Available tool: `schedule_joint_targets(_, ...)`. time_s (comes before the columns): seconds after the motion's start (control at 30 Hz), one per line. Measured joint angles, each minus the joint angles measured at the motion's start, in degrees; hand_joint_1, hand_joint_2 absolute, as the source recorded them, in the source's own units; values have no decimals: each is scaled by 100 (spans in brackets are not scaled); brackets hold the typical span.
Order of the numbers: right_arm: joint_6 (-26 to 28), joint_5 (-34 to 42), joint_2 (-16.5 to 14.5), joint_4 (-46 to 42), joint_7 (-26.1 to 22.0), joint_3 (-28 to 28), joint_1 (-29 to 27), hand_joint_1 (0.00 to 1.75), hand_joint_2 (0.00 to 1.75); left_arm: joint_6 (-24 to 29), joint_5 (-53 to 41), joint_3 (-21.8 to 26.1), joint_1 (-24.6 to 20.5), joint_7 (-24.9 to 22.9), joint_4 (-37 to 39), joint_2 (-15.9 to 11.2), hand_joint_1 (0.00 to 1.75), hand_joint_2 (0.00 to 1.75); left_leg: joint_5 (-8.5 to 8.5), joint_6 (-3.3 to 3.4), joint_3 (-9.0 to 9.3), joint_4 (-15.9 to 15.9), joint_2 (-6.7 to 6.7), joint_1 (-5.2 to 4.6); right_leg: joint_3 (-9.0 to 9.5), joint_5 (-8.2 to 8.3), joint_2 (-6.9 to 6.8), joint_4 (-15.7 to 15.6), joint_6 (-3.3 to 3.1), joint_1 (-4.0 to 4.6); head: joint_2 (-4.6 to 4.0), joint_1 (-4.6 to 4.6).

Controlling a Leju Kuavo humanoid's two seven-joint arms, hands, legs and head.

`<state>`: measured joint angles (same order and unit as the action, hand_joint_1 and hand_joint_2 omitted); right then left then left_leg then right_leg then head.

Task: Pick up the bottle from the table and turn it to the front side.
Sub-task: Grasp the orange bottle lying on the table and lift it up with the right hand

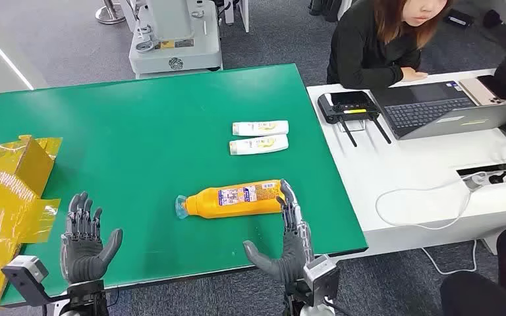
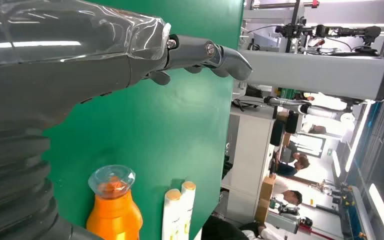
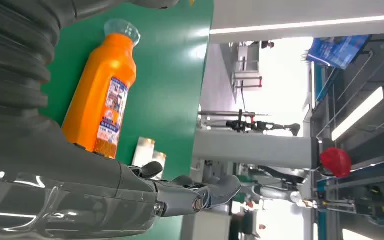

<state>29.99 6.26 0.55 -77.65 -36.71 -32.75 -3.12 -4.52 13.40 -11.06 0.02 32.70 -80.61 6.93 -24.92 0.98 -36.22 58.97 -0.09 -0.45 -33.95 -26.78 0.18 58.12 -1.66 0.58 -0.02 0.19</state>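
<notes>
Orange bottle (image 1: 236, 200) lies flat — right hand (image 1: 292, 232) spread, fingertips well above the bottle; left hand (image 1: 85, 238) spread, empty.

So the bench (image 1: 138, 125) has a green top, and an orange bottle (image 1: 234, 199) is lying on its side near the front edge. Two small white tubes (image 1: 259, 137) lie side by side further back, and crumpled yellow packaging (image 1: 6, 191) sits at the left end.
</notes>
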Motion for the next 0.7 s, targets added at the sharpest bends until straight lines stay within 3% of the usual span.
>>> schedule_joint_targets(0.1,237,-387,81,-61,40,-40,9,0,175,-4,-3,0,7,-2,-3,5,0,175,0,0,0,0,0,0,0,0,0,0,0,0,0,1)
schedule_joint_targets(0.27,579,-1809,211,-61,420,-42,326,0,175,-29,-26,-3,-51,-20,-1,40,0,175,2,0,3,0,7,0,0,5,7,0,-1,0,0,1)
schedule_joint_targets(0.37,594,-2605,221,150,778,-28,778,0,175,-36,-26,-8,-134,-20,24,60,0,175,8,3,5,1,11,0,1,10,8,1,-1,0,0,1)
schedule_joint_targets(0.7,3,-3839,-41,2089,1721,-284,2547,0,175,-278,-56,-9,-356,94,234,74,0,175,21,-2,6,2,4,1,3,18,5,4,3,0,0,0)
